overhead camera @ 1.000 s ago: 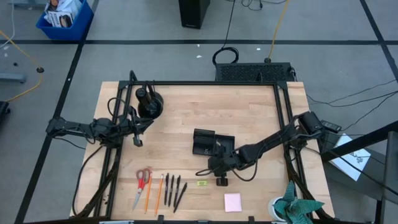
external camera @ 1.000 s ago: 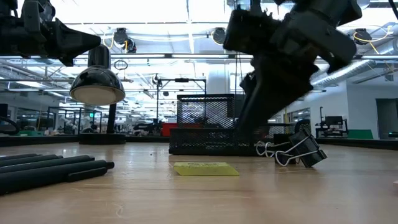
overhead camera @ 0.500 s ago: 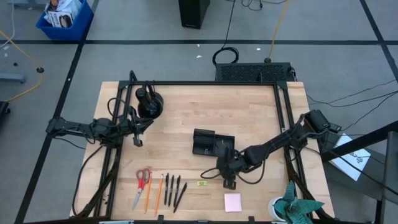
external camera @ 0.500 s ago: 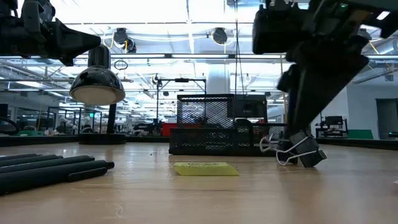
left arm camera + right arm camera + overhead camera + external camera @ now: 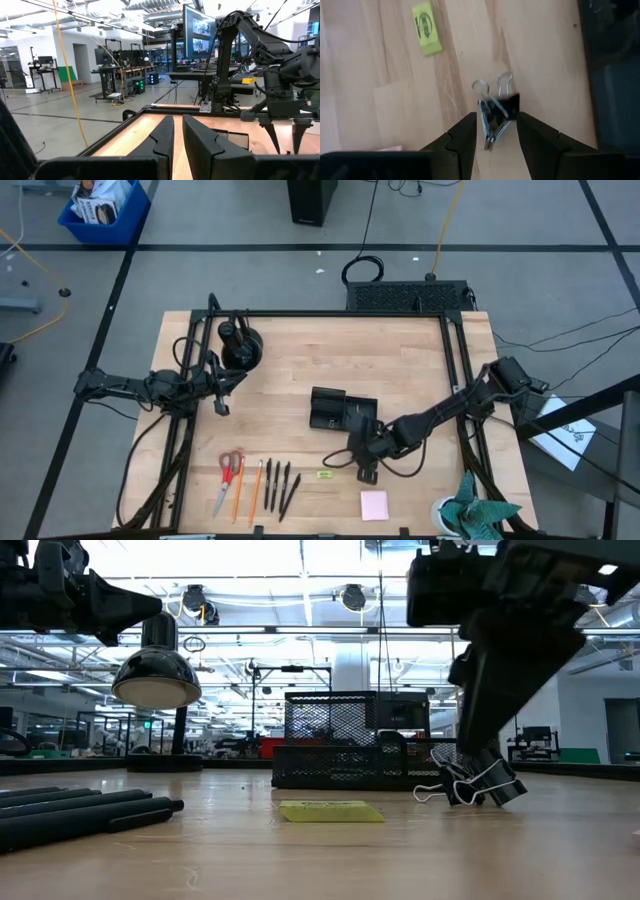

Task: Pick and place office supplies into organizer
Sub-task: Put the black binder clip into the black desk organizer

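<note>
Two black binder clips (image 5: 495, 117) lie on the wood near the table's near edge, their wire handles pointing away from my wrist. My right gripper (image 5: 495, 127) is open over them (image 5: 366, 473), one finger on each side. In the low view its fingers come down onto the clips (image 5: 480, 785). The black mesh organizer (image 5: 335, 410) stands just beyond. A yellow-green tag (image 5: 324, 475) lies left of the clips. My left gripper (image 5: 222, 408) waits at the far left, above the table, with only a narrow gap between its fingers. My right gripper comes at the clips from above, slanting down, with its fingers on either side of the black bodies (image 5: 507, 107). One finger (image 5: 525, 125) stands right beside a clip's edge; whether it touches I cannot tell. The clips lie on the table.
Red-handled scissors (image 5: 229, 475), an orange pencil (image 5: 256, 490) and several black pens (image 5: 278, 485) lie in a row at the near left. A pink notepad (image 5: 374, 505) lies near the front edge. A black dome lamp (image 5: 240, 345) stands far left, and a teal cloth (image 5: 480, 515) near right.
My right gripper has gone from beside the organizer toward the table's near edge, rolling its wrist, and is still moving over the clips with its fingers around them. In the last half second the clips have shifted a little on the table.
</note>
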